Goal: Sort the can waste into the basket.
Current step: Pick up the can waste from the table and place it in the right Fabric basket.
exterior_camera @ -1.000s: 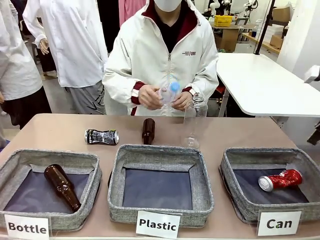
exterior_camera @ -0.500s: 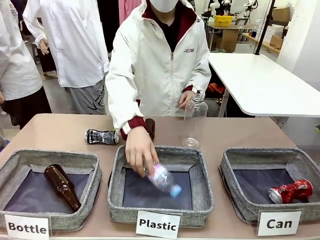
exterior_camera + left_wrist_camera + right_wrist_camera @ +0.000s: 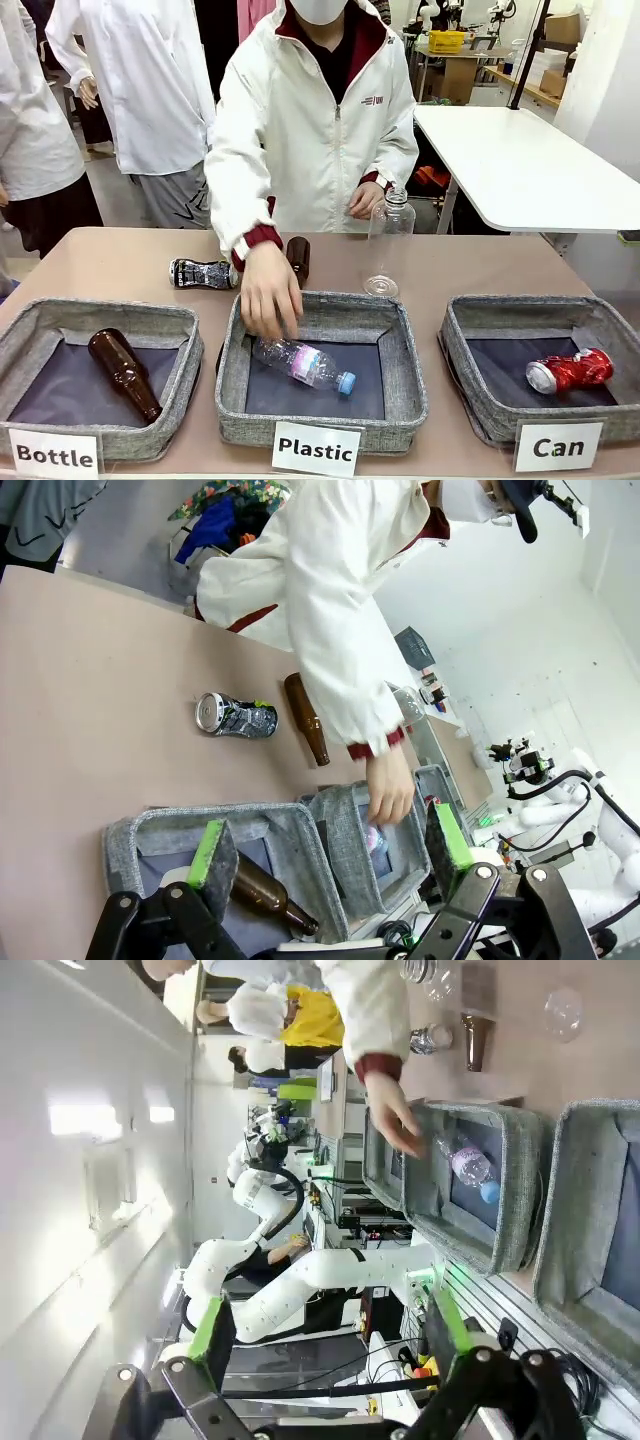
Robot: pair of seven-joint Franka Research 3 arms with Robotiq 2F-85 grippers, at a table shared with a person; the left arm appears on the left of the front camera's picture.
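Both jaws stand released and empty. The black can (image 3: 203, 273) lies near a bottle (image 3: 297, 258) and the person's hand (image 3: 268, 292). Reaching in risks collision or misgrasp.

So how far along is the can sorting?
Half done, it seems: the red can lies in the Can basket. Nothing is in hand right now: the robot's left hand and right hand are both open and empty. What's left is the black can, lying on the table toward the person's side.
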